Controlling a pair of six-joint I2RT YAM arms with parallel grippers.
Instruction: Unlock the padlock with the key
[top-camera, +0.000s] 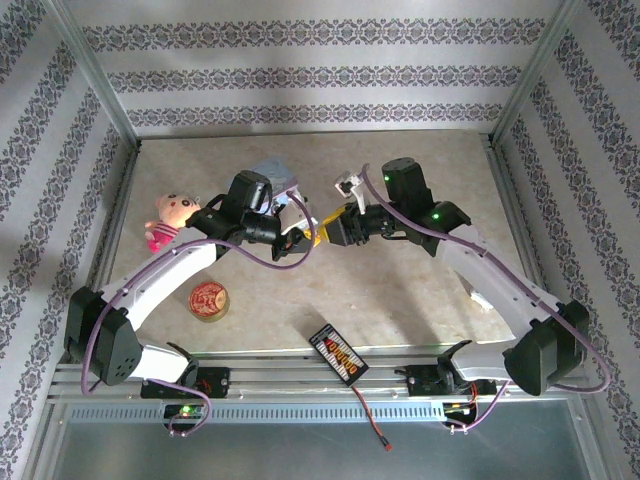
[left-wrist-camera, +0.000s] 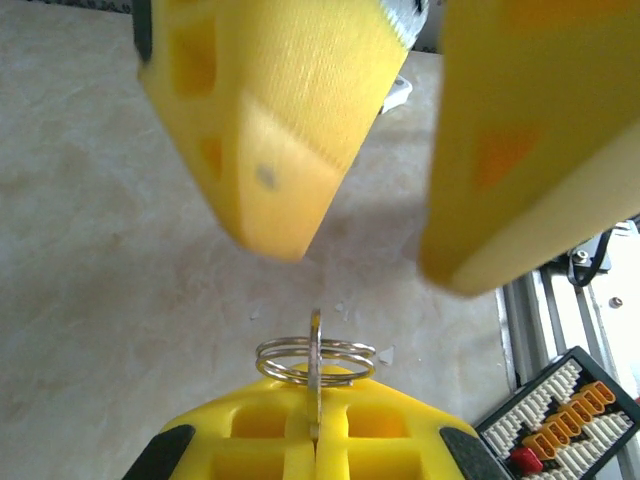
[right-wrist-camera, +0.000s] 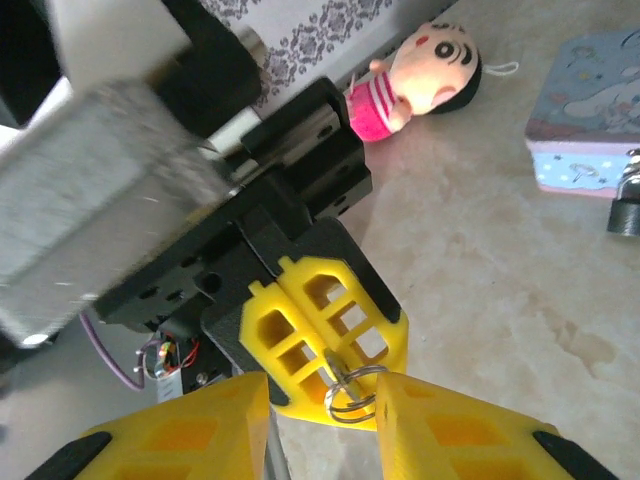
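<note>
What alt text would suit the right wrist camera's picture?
The left gripper, jaws shut, holds a key on a wire ring just before the right gripper's open jaws. Behind, on the table, a tiny padlock lies next to a pale blue tin, and a doll lies farther off.

key (left-wrist-camera: 315, 340): thin, silver, standing edge-on, wire ring (left-wrist-camera: 345, 352) hanging through it, being pinched between the closed yellow fingertips of the left gripper (left-wrist-camera: 315, 410). padlock (right-wrist-camera: 626, 208): tiny, dark body, silver shackle, sitting just beside the pale blue tin (right-wrist-camera: 585, 110).
</note>
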